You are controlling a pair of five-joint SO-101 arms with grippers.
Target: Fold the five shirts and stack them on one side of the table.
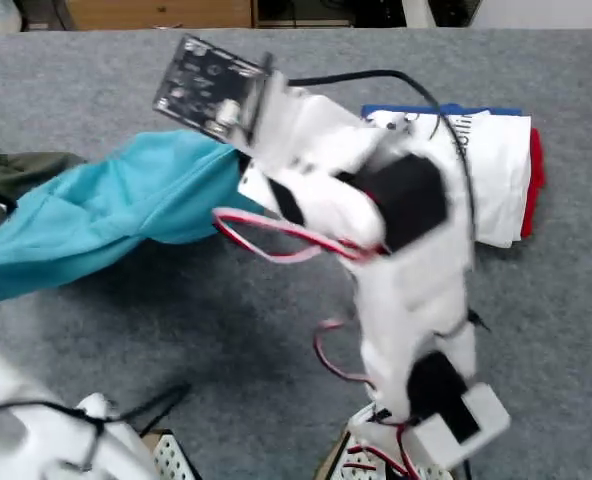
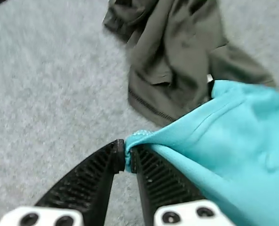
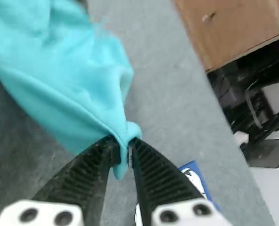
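Left wrist view, entry one: left tool (image 2: 125,157), jaws closed to a sliver, pinching a bunched edge of the teal shirt (image 2: 233,141).

Right tool (image 3: 124,157): likewise clamped on another edge of that shirt, with the cloth spanning between the two.

Olive shirt (image 2: 177,61): crumpled and unfolded, touching the teal one on the left arm's side.

Stack (image 1: 496,170): a folded white shirt on top, blue and red edges showing under it, on the right arm's side.

Progress, by estimate: three of five are done, the teal one is in hand, and the olive one is not yet begun.

Open room: bare table (image 1: 226,330) between the shirts and the arm bases. The stack lies just beside the right arm, so a wide swing could disturb it.
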